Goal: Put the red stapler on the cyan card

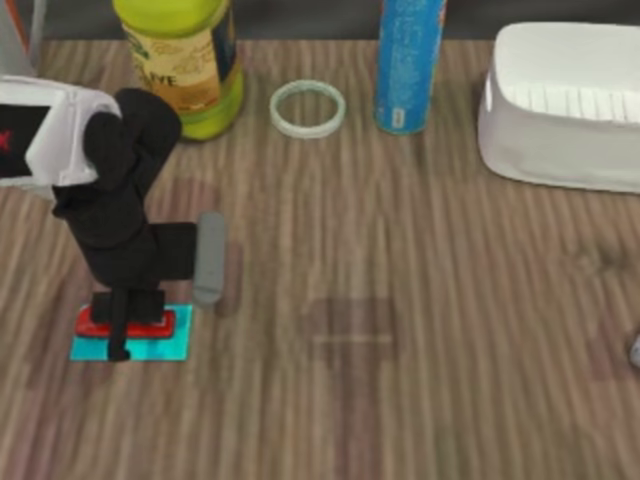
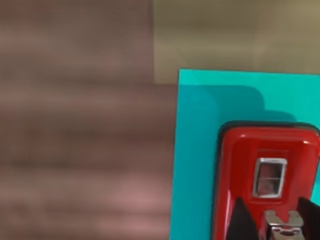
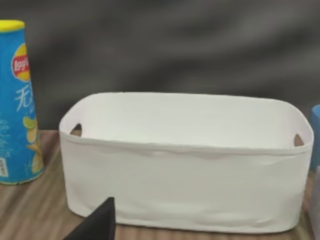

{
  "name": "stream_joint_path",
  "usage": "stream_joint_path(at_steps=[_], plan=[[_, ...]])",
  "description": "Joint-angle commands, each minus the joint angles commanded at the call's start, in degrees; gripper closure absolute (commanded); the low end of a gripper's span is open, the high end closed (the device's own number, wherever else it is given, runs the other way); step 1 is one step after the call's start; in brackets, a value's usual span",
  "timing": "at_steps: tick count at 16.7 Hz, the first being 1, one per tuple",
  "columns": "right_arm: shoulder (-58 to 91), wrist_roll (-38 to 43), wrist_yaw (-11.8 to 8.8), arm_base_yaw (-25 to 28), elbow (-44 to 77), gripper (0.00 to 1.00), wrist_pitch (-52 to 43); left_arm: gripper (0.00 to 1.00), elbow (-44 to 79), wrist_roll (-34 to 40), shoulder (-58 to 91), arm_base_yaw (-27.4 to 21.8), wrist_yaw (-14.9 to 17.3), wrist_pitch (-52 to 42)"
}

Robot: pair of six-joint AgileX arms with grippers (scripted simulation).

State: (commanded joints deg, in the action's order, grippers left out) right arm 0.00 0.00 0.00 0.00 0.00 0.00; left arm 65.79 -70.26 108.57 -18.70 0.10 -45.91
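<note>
We have the red stapler (image 1: 126, 322) on the cyan card (image 1: 176, 345), left gripper (image 1: 118, 325) clamped around it; next we should release and lift clear.

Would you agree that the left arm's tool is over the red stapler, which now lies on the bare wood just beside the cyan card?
Not quite. The red stapler lies on the cyan card, not on bare wood; the top view and the left wrist view both show cyan under it. The rest holds: the left tool is over the stapler at the table's left.
</note>
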Motion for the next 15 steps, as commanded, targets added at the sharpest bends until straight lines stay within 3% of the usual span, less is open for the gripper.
stream_joint_path(at_steps=[2, 15], plan=[[0.00, 0.00, 0.00, 0.00, 0.00, 0.00, 0.00, 1.00, 0.00, 0.00, 0.00, 0.00, 0.00, 0.00], [0.00, 0.00, 0.00, 0.00, 0.00, 0.00, 0.00, 0.02, 0.00, 0.00, 0.00, 0.00, 0.00, 0.00]])
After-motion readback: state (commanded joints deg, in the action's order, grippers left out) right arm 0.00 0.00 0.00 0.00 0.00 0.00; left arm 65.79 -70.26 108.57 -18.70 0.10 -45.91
